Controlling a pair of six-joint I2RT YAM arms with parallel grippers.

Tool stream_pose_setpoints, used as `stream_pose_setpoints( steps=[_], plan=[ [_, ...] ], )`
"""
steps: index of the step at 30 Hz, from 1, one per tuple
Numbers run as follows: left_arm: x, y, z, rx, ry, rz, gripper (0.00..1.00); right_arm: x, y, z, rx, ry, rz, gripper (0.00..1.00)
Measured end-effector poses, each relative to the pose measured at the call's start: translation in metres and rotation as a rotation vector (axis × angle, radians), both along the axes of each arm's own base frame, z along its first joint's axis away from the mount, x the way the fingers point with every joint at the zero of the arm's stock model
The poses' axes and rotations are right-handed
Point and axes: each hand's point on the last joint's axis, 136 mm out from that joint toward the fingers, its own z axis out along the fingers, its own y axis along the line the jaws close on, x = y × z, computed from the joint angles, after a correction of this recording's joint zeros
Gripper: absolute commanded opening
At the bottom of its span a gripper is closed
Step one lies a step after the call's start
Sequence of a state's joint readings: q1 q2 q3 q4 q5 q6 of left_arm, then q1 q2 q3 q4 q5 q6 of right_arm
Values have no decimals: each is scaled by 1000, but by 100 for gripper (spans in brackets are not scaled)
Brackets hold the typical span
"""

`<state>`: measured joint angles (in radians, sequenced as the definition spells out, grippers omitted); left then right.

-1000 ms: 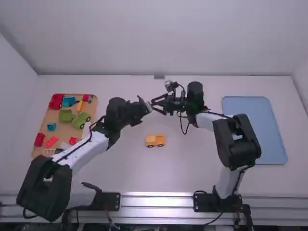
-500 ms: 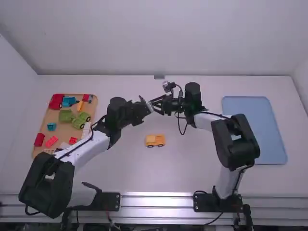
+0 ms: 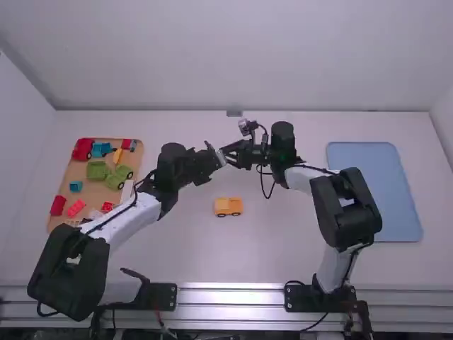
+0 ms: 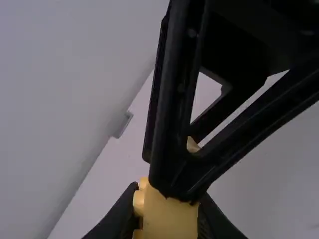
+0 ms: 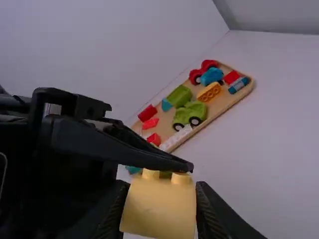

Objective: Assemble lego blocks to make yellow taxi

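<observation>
And here we go: blue tray (image 3: pixel 375 191) on table's R, wood tray (image 5: pixel 219 105) w/ asst. blocks (image 3: pixel 98 170) on L. L gripper (image 3: pixel 218 163) & R gripper (image 3: pixel 228 151) meet mid-table, L clenched, R still part open! Yellow car (image 3: pixel 228 206) sits nearer cam, 2 wheels showing. Yellow block (image 5: pixel 162 209) between R's fingers, yellow in L's too; can't tell if 1 block or 2.

On the desk (image 3: pixel 269 248), a tray (image 3: pixel 69 173) lies left with toy blocks (image 3: pixel 98 170) in it, a board (image 3: pixel 375 191) lies right, and a toy vehicle (image 3: pixel 228 207) stands between them.
</observation>
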<state>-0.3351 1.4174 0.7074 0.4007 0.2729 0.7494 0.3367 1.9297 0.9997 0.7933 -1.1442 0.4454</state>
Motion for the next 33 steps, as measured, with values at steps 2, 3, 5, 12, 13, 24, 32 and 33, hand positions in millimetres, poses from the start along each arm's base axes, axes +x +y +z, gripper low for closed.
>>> stream_pose_setpoints(
  steps=[2,3,5,12,13,24,32,33],
  plan=[
    [0,0,0,0,0,0,2,0,0,0,0,1,0,37],
    [0,0,0,0,0,0,2,0,0,0,0,2,0,39],
    [0,0,0,0,0,-2,2,0,0,0,0,1,0,43],
    [-4,-7,0,-4,4,-24,2,-2,4,0,-1,-1,4,39],
    [-4,-7,0,-4,4,-24,2,-2,4,0,-1,-2,4,38],
    [-3,-6,0,7,-6,-20,96,1,5,-2,-7,15,-20,20],
    [-11,-2,-16,-65,155,30,99,-1,3,0,-6,-65,4,22],
    [-16,0,-24,-68,224,35,99,-2,1,1,-3,-90,17,22]
  ],
)
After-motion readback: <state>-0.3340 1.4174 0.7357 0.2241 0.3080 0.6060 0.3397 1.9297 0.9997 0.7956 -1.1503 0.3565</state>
